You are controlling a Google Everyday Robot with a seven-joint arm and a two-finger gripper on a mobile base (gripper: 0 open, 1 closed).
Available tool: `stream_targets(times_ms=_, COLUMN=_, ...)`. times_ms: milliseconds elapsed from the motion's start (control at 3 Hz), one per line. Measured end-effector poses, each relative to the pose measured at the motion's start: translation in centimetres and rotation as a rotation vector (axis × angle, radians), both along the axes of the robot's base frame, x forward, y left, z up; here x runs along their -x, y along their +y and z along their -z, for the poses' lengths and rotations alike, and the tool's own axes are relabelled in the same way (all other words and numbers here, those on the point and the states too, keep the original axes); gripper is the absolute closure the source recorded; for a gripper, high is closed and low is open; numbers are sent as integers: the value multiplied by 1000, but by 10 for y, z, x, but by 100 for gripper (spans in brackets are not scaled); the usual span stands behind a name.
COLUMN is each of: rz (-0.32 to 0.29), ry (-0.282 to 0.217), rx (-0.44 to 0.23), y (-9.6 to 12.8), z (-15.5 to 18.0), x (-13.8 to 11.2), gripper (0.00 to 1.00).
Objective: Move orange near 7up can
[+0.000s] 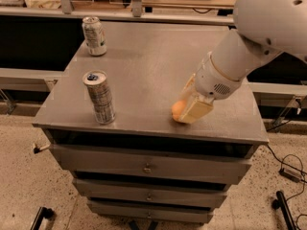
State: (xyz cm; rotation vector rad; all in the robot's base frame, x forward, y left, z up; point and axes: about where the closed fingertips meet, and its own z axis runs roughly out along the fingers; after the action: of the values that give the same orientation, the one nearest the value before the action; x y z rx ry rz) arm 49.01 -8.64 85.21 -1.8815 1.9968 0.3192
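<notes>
My gripper (pixel 190 110) is down at the front right of the grey cabinet top (pixel 144 66), pressed against the orange (pixel 177 110), which it partly hides. Whether the gripper has hold of the fruit or merely touches it, I cannot tell. My white arm (pixel 240 56) reaches in from the upper right. The 7up can (pixel 94 36) stands upright at the back left corner, well apart from the orange. A taller slim can (pixel 99 97) stands upright near the front left edge, about as far forward as the orange. Drawers (pixel 148 166) sit closed below the top.
</notes>
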Motion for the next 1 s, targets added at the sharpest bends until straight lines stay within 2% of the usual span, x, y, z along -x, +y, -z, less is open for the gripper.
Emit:
stream_targets(times_ms=333, rz=-1, ry=-1, rx=1, y=1, z=0, x=1, gripper=93)
stream_targets(times_ms=667, rz=-3, ry=-2, rx=2, y=1, z=-1, x=1, gripper=100)
stream_targets(times_ms=1000, rz=-3, ry=-2, rx=2, y=1, z=-1, x=1, gripper=100)
